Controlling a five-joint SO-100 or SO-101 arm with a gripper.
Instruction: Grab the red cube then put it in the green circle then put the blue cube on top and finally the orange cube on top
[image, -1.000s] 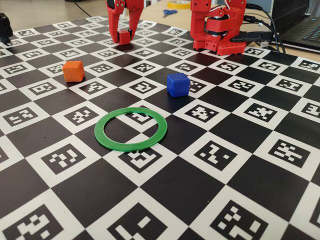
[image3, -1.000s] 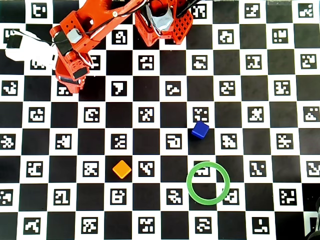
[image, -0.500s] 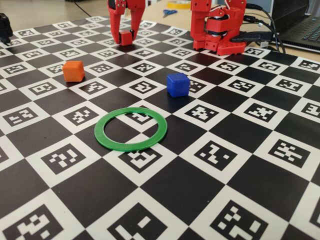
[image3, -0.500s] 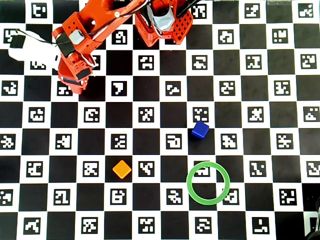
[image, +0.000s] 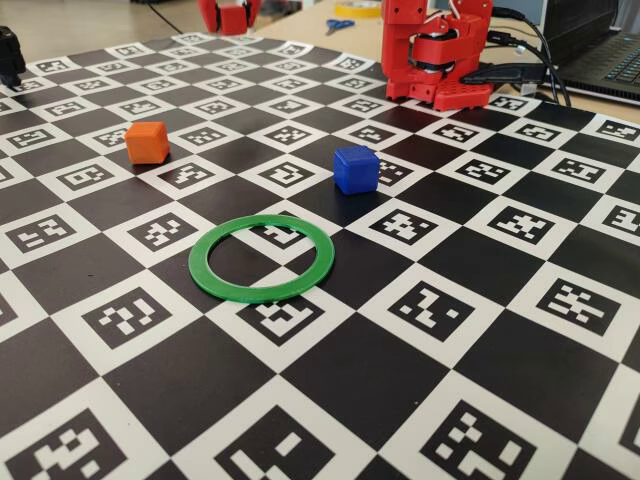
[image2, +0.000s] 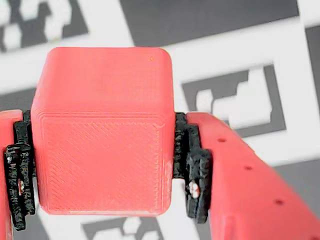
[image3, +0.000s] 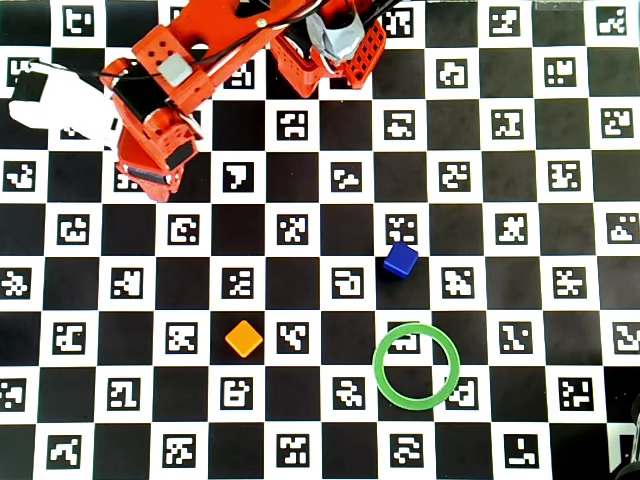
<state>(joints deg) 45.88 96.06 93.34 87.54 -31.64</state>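
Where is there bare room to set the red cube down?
Inside the ring is bare, as is the board right of the blue cube and between the orange cube and the ring. It is crowded only top left, by the end effector holding the red cube.

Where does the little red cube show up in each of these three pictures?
Fixed view: the red cube is at the top edge, left of centre, held in the gripper.
Wrist view: it fills the middle, clamped between the fingers.
Overhead view: not visible; the arm at upper left hides it.
Shared landmark: the checkerboard mat.
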